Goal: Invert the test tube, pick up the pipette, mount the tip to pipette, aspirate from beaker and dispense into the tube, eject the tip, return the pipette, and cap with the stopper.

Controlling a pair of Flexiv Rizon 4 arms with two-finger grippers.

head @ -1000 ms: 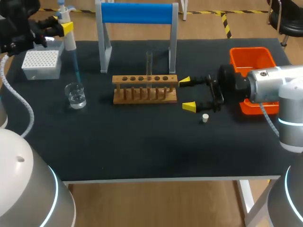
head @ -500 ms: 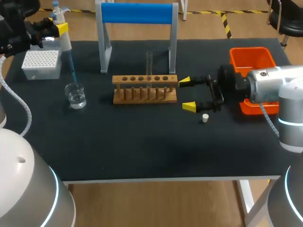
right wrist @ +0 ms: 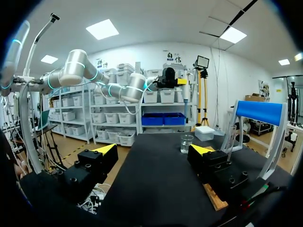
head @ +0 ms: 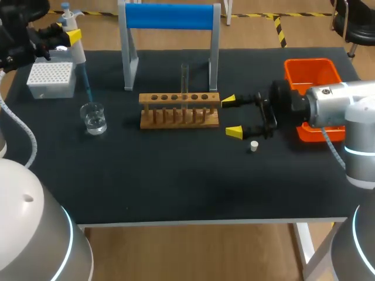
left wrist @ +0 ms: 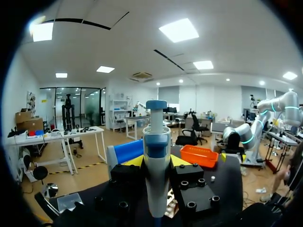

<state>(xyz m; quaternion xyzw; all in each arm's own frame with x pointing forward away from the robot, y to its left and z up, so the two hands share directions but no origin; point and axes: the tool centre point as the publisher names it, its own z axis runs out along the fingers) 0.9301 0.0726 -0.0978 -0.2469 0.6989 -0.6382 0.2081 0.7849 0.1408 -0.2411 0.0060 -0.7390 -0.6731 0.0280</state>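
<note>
My left gripper point(head: 69, 38) is at the table's back left, shut on the white pipette point(head: 76, 51). The pipette's blue tip point(head: 86, 88) slants down and ends just above the glass beaker point(head: 94, 118), which holds clear liquid. In the left wrist view the pipette point(left wrist: 156, 170) stands upright between the yellow fingertips. An empty test tube point(head: 184, 79) stands mouth up in the wooden rack point(head: 179, 109). The white stopper point(head: 254, 146) lies on the mat beside my right gripper point(head: 232, 116), which is open and empty just right of the rack. The right wrist view looks past its open gripper point(right wrist: 153, 149) toward the beaker point(right wrist: 186, 143).
A white tip box point(head: 51, 79) sits at the back left behind the beaker. The blue-topped pipette stand point(head: 170, 17) rises behind the rack. An orange bin point(head: 312, 71) is at the right, partly hidden by my right arm. The front half of the black mat point(head: 176, 181) is bare.
My left gripper has carried the pipette to the left and a little back, and its tip has come over the middle of the beaker's mouth. The right arm has not moved.
</note>
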